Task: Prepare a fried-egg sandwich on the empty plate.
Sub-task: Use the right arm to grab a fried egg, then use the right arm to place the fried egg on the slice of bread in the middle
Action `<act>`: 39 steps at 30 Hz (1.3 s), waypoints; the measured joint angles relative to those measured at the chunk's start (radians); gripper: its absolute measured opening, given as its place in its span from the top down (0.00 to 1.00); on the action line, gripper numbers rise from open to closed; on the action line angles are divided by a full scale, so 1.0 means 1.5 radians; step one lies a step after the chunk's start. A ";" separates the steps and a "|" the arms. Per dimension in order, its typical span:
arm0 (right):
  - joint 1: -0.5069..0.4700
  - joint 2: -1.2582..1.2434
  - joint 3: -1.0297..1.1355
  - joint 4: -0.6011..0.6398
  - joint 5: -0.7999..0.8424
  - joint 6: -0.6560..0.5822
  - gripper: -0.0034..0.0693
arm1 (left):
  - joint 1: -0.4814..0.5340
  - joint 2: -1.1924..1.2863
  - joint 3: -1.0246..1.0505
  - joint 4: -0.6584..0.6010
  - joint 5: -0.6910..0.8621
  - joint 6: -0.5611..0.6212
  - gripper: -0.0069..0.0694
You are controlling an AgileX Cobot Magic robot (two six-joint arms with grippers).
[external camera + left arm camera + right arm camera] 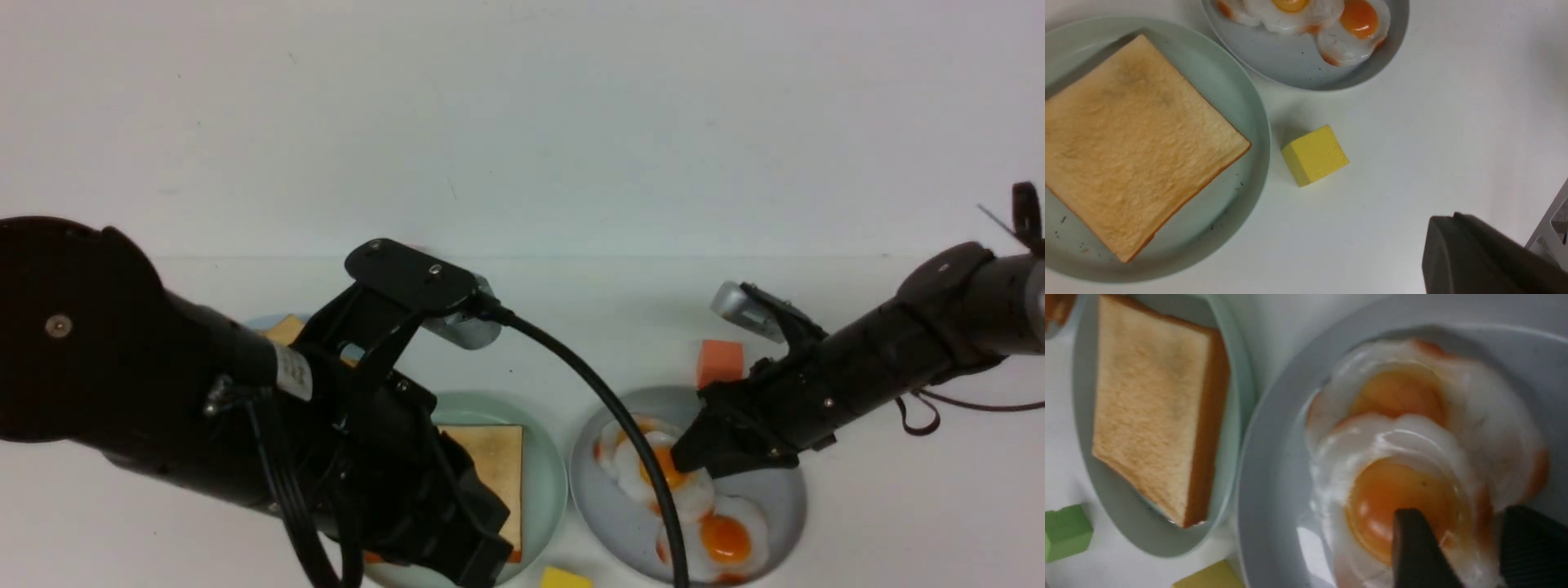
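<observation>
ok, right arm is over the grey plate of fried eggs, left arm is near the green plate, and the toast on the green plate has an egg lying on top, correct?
Not the egg: the toast on the green plate is bare on top, as the left wrist view shows. The rest stands.

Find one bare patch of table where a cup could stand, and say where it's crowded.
Bare: the table beyond the mint-green plate and grey-blue plate, left of the orange block. Crowded: the narrow gap between those plates.
</observation>
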 joint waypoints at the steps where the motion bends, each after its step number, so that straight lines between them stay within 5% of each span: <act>1: -0.001 0.003 -0.001 0.004 0.006 0.000 0.61 | 0.000 0.000 0.000 0.000 0.000 0.000 0.93; 8: -0.007 0.000 -0.003 -0.012 0.027 0.007 0.83 | 0.000 0.000 0.000 0.000 0.000 0.000 0.93; 15: -0.020 -0.062 -0.003 -0.062 0.030 0.036 0.85 | 0.000 -0.003 0.000 0.013 -0.005 -0.007 0.93; 21: -0.005 -0.137 -0.023 -0.046 0.046 0.063 0.85 | 0.000 -0.054 0.001 0.121 -0.002 -0.089 0.93; 29: 0.159 -0.110 -0.105 0.024 0.030 0.066 0.85 | 0.000 -0.164 0.001 0.338 0.121 -0.302 0.93; 37: 0.256 0.020 -0.209 0.030 -0.024 0.083 0.81 | 0.000 -0.205 0.001 0.369 0.214 -0.370 0.93; 39: 0.261 0.051 -0.224 0.029 -0.041 0.084 0.72 | 0.000 -0.210 0.001 0.369 0.222 -0.374 0.93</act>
